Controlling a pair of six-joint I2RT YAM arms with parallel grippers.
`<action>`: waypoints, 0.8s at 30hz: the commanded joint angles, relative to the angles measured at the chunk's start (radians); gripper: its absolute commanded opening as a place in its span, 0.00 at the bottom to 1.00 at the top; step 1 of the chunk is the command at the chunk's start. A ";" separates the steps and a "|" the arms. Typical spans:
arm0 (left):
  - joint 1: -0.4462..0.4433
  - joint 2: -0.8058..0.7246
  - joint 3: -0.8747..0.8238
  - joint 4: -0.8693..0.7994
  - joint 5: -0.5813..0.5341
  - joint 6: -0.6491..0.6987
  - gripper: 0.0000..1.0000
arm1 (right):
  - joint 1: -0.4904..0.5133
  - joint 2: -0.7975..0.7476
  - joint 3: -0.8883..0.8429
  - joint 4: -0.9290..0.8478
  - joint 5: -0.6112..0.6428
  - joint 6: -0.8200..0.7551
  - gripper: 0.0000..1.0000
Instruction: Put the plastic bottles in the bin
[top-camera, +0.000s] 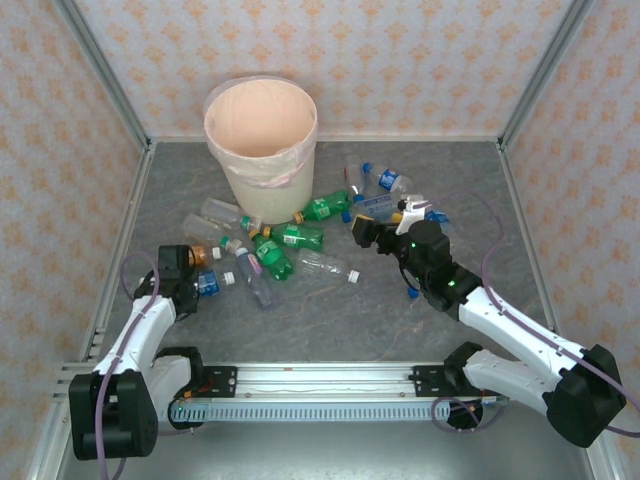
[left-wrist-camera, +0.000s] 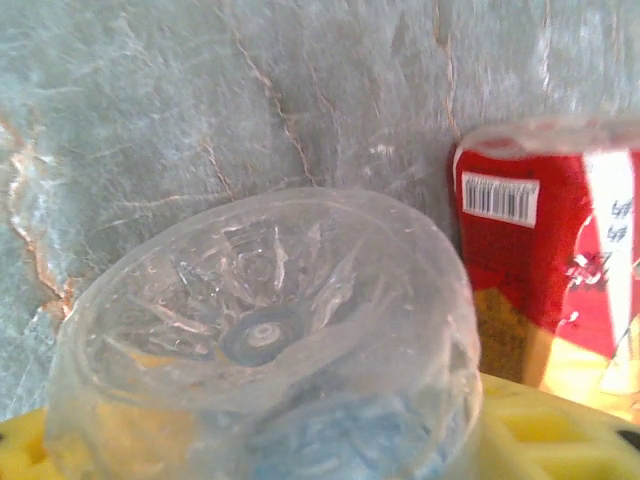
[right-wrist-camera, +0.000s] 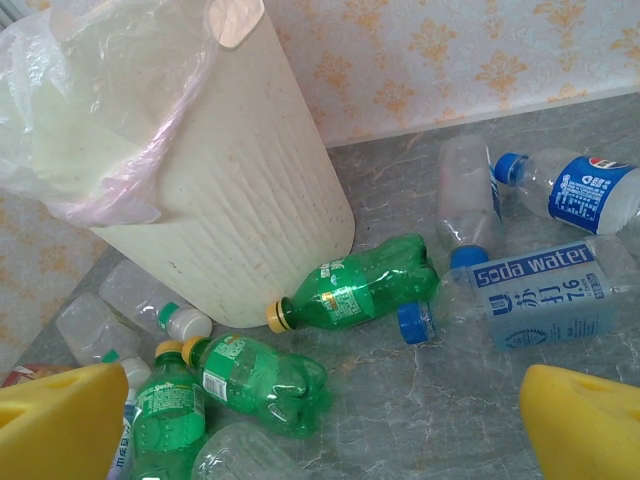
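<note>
Plastic bottles (top-camera: 300, 237) lie scattered on the grey marbled surface (top-camera: 340, 320) across the middle of the overhead frame. They fan out from the foot of the bin (top-camera: 265, 195), which stands upright in the upper centre-left close to the back wall, its pink liner folded over the rim.

In the right wrist view, a green bottle with a yellow cap (right-wrist-camera: 360, 285) lies on its side, cap at the foot of the bin. To its right a clear "Soda water" bottle (right-wrist-camera: 535, 295) rests flat, with a blue-labelled bottle (right-wrist-camera: 585, 190) beyond it at the upper right. The right gripper (right-wrist-camera: 322, 425) hangs over this cluster, yellow fingers spread wide with nothing between them.

At the left of the overhead frame, the left gripper (top-camera: 200, 280) is down among the outermost bottles. Its wrist camera shows the base of a clear bottle (left-wrist-camera: 270, 340) between its yellow fingers and a red-labelled bottle (left-wrist-camera: 560, 260) just beside. Whether the fingers are pressing on the clear bottle cannot be told.

Bare surface opens across the lower centre between both arms, and along the right side up to the metal frame.
</note>
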 joint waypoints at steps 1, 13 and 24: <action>0.012 -0.037 0.014 -0.040 -0.038 0.023 0.56 | 0.009 -0.008 0.037 -0.006 -0.010 -0.002 1.00; 0.013 -0.125 0.091 -0.095 0.002 0.055 0.57 | 0.023 0.001 0.069 -0.019 -0.037 0.024 1.00; 0.013 -0.170 0.217 -0.068 0.006 0.171 0.57 | 0.033 -0.003 0.096 -0.040 -0.042 0.056 1.00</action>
